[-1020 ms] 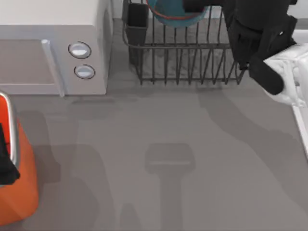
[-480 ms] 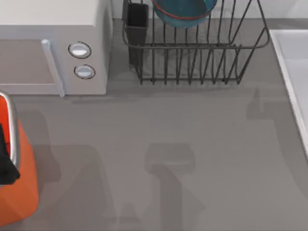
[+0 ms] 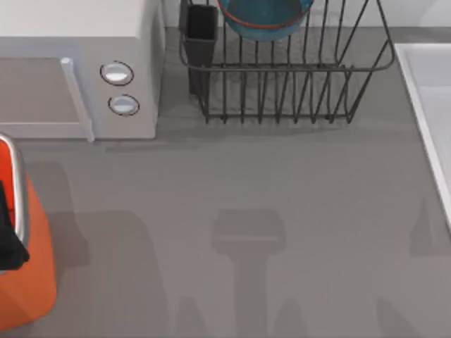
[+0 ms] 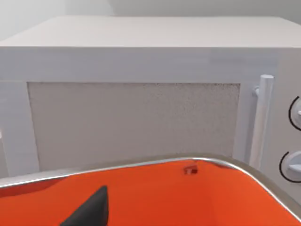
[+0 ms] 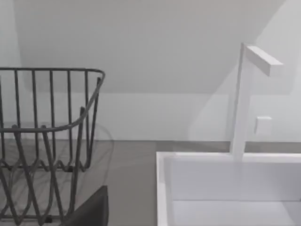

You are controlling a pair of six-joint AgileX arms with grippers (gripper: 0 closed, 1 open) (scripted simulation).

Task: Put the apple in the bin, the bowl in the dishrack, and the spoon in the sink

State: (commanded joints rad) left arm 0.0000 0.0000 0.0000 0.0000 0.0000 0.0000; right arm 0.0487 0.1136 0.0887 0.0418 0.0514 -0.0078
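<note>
The teal-blue bowl (image 3: 264, 17) with its reddish rim rests inside the dark wire dishrack (image 3: 282, 91) at the back of the table; the rack (image 5: 47, 141) is also in the right wrist view. The orange bin (image 3: 28, 282) with a silver rim stands at the left edge, and a dark part of my left gripper (image 3: 7, 236) hangs over its opening. In the left wrist view the bin (image 4: 155, 197) lies just below the camera. The pale sink (image 3: 430, 105) runs along the right edge, and the right wrist view faces the sink (image 5: 225, 183). Apple and spoon are out of view.
A boxy white microwave (image 3: 77, 70) with two round knobs sits at the back left, right behind the bin. A dark cutlery cup (image 3: 201, 35) stands at the rack's left corner. A white faucet (image 5: 244, 99) rises behind the sink.
My right arm was over the dishrack a second ago and has pulled out of the top view. Its shadow slid toward the front right. The bowl stays in the rack.
</note>
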